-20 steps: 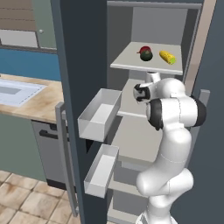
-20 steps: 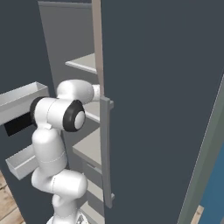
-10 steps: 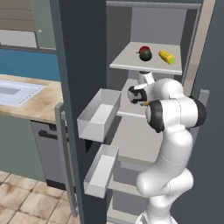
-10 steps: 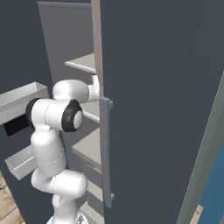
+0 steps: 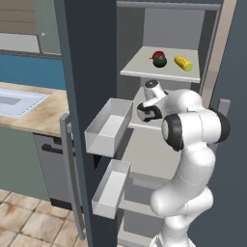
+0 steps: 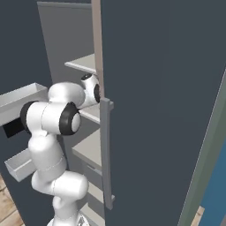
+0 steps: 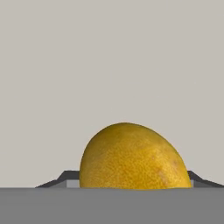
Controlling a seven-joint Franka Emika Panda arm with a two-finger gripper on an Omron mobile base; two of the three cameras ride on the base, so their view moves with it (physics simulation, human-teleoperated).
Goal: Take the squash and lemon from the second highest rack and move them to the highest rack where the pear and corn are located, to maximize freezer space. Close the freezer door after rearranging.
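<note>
Gripper fingers point(image 7: 65, 177) poke up as two small dark tips, one on each side of a bumpy yellow lemon point(image 7: 133, 156), with the lemon sitting right between them; I cannot tell if they are squeezing it or just close beside it. Behind the lemon is a plain pale grey shelf surface. From the left base camera, the white robot arm point(image 5: 190, 144) reaches its hand into the open freezer at the second highest rack point(image 5: 144, 126), a flat pale shelf. Just above it is the highest rack point(image 5: 140, 71), and on it sit a red pear, a round dark green squash and a short yellow corn cob point(image 5: 183, 62), near each other. To the left, two grey open boxes, a big door bin point(image 5: 108, 128) and a smaller lower bin point(image 5: 110, 188), hang on the inside of the dark grey freezer door point(image 5: 89, 72), which stands wide open. Further left is a wooden kitchen counter point(image 5: 41, 113). From the right base camera, the arm bends behind a tall dark panel with a long grey handle point(image 6: 106, 152).
</note>
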